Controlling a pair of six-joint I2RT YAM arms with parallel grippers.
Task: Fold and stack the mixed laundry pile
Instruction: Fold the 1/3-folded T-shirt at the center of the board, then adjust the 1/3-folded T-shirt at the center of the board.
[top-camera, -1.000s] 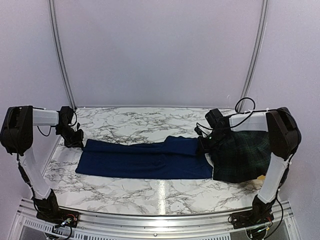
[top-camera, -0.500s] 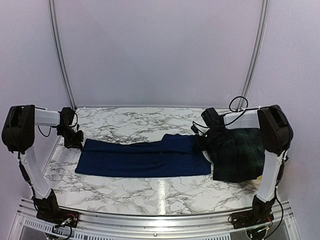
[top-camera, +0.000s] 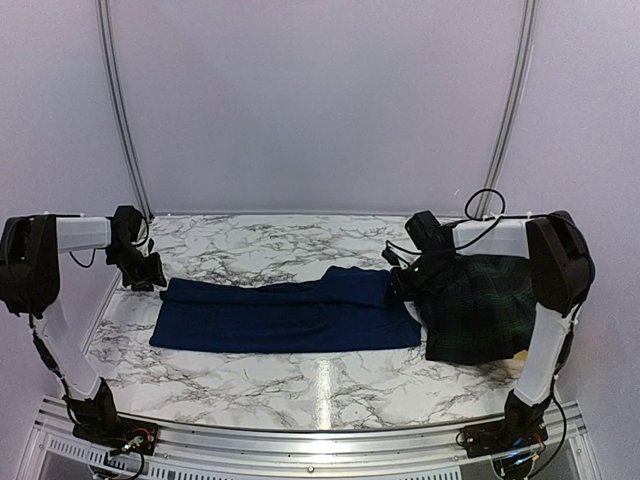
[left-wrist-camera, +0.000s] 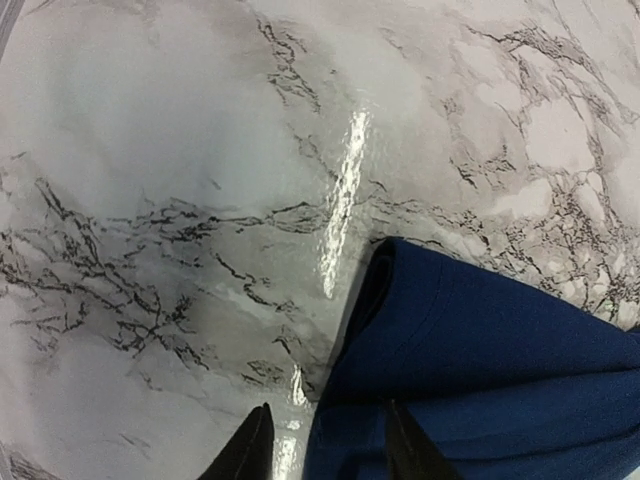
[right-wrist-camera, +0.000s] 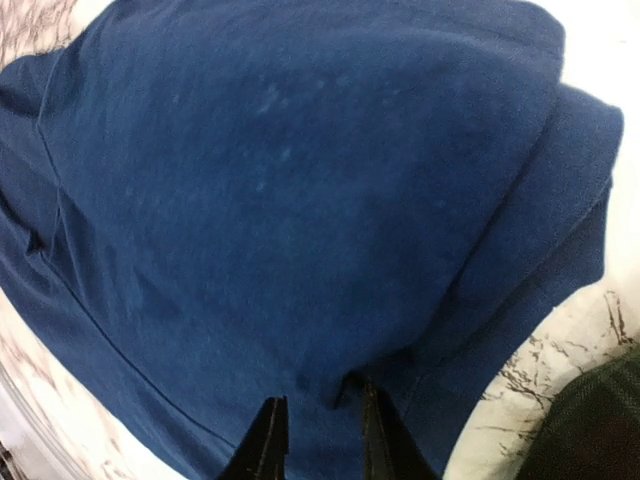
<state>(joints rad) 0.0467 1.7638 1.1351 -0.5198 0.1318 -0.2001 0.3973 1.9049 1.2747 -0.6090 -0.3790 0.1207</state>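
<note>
**Overhead view.** A navy cloth (top-camera: 290, 315), soft, matte and unpatterned, lies flat on the glossy white desk (top-camera: 280, 240), which is veined with grey and black. The cloth forms a long, low strip with a shallow step along its upper edge. Its long axis runs left to right across the centre of the frame, from centre left to centre right. A dark green-and-navy plaid garment (top-camera: 480, 310), a rumpled and roughly square mass, lies at the right of the frame, its left edge just clear of the cloth's right end. The left pincer (top-camera: 143, 272) sits at the cloth's upper-left corner. The right pincer (top-camera: 402, 285) sits at the upper-right corner, just beside the plaid.

**Left wrist view.** The cloth's corner, a rounded double fold, enters from the lower right and points toward the upper left. The two black fingertips (left-wrist-camera: 252, 450) stand a narrow gap apart, one over bare desk and one over cloth. A sliver of desk shows between them, so nothing is clamped.

**Right wrist view.** Navy fabric fills the frame, smooth with faint seams and with layered folded edges at right. The fingertips (right-wrist-camera: 268, 440) are opening at a small pucker of the cloth, letting it go. Plaid shows in the lower-right corner.
</note>
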